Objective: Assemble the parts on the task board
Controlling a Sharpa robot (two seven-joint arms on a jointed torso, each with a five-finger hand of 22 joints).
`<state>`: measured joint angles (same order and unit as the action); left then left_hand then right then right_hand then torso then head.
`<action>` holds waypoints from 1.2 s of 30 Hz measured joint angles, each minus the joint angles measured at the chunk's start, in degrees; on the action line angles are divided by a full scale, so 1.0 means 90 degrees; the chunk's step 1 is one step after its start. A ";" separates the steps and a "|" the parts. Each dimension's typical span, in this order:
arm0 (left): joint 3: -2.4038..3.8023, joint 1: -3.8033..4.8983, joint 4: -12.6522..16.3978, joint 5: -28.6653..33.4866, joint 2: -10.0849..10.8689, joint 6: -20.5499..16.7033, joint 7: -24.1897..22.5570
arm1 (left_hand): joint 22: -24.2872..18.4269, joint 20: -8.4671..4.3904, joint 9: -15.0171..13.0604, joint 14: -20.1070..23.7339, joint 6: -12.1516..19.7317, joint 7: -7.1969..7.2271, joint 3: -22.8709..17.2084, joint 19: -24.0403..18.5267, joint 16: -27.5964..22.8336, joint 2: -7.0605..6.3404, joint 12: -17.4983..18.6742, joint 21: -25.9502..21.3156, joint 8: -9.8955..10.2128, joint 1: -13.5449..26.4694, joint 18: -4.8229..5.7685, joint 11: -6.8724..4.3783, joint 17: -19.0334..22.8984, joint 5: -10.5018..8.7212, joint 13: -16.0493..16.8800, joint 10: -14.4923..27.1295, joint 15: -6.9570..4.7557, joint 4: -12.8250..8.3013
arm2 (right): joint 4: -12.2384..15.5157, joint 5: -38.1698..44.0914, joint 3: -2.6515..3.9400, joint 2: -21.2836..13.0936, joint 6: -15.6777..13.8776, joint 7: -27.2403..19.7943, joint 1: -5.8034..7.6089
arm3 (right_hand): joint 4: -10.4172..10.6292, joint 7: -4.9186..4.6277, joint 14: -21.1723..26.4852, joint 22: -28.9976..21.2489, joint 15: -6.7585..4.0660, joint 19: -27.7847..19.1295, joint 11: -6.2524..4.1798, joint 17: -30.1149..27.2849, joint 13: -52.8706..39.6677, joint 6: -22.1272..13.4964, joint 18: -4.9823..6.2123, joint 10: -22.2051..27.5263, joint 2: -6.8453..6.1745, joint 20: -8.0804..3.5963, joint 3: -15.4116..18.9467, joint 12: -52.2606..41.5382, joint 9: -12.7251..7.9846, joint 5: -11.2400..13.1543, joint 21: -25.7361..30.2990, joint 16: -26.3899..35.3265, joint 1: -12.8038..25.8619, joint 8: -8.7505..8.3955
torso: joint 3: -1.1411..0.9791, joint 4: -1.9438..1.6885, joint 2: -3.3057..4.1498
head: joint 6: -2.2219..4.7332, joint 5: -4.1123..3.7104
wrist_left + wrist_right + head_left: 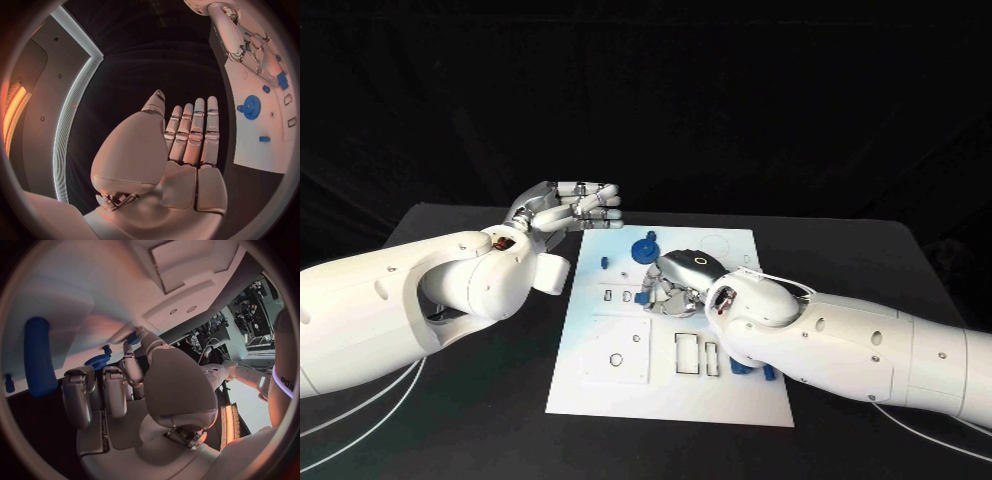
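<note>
The right hand (678, 283) hovers above the flat white rectangular task board (625, 395), silver fingers curled toward its surface near the middle. In the right wrist view those fingers (128, 367) reach to a small blue piece at their tips, held above the white plate. My read: this is a seating or picking step on one small part, partway through the job.

The left hand (568, 209) hangs off the board's far left corner, over black table, holding nothing. From its own wrist camera the fingers (190, 132) lie straight and side by side, palm flat, so it is idle and open.

Just beyond the right hand's fingertips sits the round blue toothed plastic gear (643, 248), standing on the board; the left wrist view shows its teeth plainly (250, 107). A small blue block (606, 260) lies beside it, toward the left hand. Behind the right wrist, a blue peg-like piece (767, 372) rests near the board's edge. In the right wrist view a long rounded blue bar (37, 357) lies close by the knuckles.

The board looks smooth and hard, cut with outlined rectangular and round recesses (687, 353). The next move likely calls for fine fingertip alignment: the parts are small, slick-looking plastic, and could skid.
</note>
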<state>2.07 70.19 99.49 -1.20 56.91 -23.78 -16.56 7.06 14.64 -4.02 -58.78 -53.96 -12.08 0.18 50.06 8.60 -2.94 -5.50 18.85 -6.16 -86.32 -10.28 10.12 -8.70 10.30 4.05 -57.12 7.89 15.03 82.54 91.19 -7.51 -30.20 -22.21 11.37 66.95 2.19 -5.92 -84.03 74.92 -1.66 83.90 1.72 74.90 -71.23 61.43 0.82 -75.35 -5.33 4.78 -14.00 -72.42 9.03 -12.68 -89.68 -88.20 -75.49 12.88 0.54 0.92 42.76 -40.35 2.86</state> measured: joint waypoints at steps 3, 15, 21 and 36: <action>0.0000 0.0000 -0.0002 0.0000 0.0000 0.0002 0.0006 | 0.0000 0.0000 0.0000 0.0000 0.0000 0.0000 0.0000 0.0000 0.0000 0.0000 0.0000 0.0000 0.0000 0.0000 0.0000 0.0000 0.0000 0.0000 0.0000 0.0000 0.0000 0.0000 | 0.0026 0.0009 -0.0007 -0.0019 -0.0044 0.0025 -0.0014 | 0.0020 0.0000 0.0023 0.0000 -0.0023 0.0023 0.0000 0.0000 0.0024 0.0000 0.0000 0.0000 0.0025 -0.0023 -0.0020 0.0000 -0.0002 -0.0095 0.0000 0.0000 0.0026 0.0015 | 0.0001 0.0000 -0.0001 | 0.0007 -0.0001; -0.0013 0.0000 -0.0002 0.0000 0.0034 0.0020 0.0038 | 0.0001 0.0000 0.0000 0.0000 0.0000 0.0000 -0.0018 0.0000 0.0000 0.0025 0.0000 0.0000 0.0000 -0.0025 0.0000 0.0000 -0.0005 0.0000 0.0000 0.0000 0.0000 -0.0018 | 0.0240 -0.0061 -0.0002 -0.0192 -0.0312 0.0068 -0.0012 | 0.0061 -0.0032 0.0000 -0.0001 -0.0046 0.0024 0.0001 0.0004 0.0073 -0.0104 0.0000 0.0001 0.0089 -0.0023 -0.0318 0.0088 0.0001 -0.1021 0.0000 0.0000 0.0095 0.0032 | -0.0002 0.0004 -0.0001 | 0.0043 0.0017; -0.0025 0.0000 0.0003 0.0000 0.0048 0.0034 0.0055 | -0.0005 0.0000 0.0000 0.0000 0.0000 0.0000 -0.0019 0.0000 0.0000 0.0025 0.0000 0.0000 0.0000 -0.0025 0.0000 0.0000 -0.0004 0.0000 0.0000 0.0000 0.0000 -0.0018 | 0.0332 -0.0139 0.0002 -0.0280 -0.0389 0.0060 0.0005 | 0.0116 -0.0065 0.0000 -0.0001 -0.0046 0.0024 0.0002 0.0005 0.0113 -0.0165 -0.0001 0.0049 0.0086 -0.0023 -0.0449 0.0131 0.0002 -0.1377 0.0000 0.0000 0.0182 0.0036 | -0.0002 0.0006 -0.0001 | 0.0051 0.0018; -0.0178 -0.0015 -0.0120 -0.0455 0.0049 0.0215 0.0297 | 0.0177 -0.0295 -0.0048 -0.0908 -0.0309 0.0120 -0.0274 0.0656 0.0489 0.0153 -0.0152 0.0480 -0.0041 -0.0526 0.0001 -0.0235 -0.0327 0.0000 0.0089 -0.0590 -0.0313 -0.0307 | 0.0678 -0.0257 0.0026 -0.0569 -0.0380 0.0060 0.0203 | 0.0125 -0.0081 0.0001 -0.0001 -0.0045 0.0023 0.0002 0.0004 0.0112 -0.0221 0.0000 0.0049 0.0062 -0.0022 -0.0492 0.0131 0.0002 -0.1451 0.0000 0.0000 0.0240 0.0037 | -0.0002 0.0008 -0.0009 | 0.0107 -0.0003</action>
<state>0.47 70.06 98.40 -5.29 57.35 -21.84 -13.89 8.65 11.98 -4.46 -66.96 -56.74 -11.00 -2.29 55.97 13.00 -1.56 -6.87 23.17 -6.53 -91.05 -10.27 8.01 -11.64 10.30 4.85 -62.43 5.07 12.27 88.65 88.87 -7.28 -35.32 -25.63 11.91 68.78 3.31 -6.65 -84.02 74.90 -2.07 84.11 1.74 74.94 -70.22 59.44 0.82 -74.92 -4.78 4.57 -18.43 -71.24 9.06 -25.74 -89.69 -88.21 -73.34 13.21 0.52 0.99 42.68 -39.39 2.83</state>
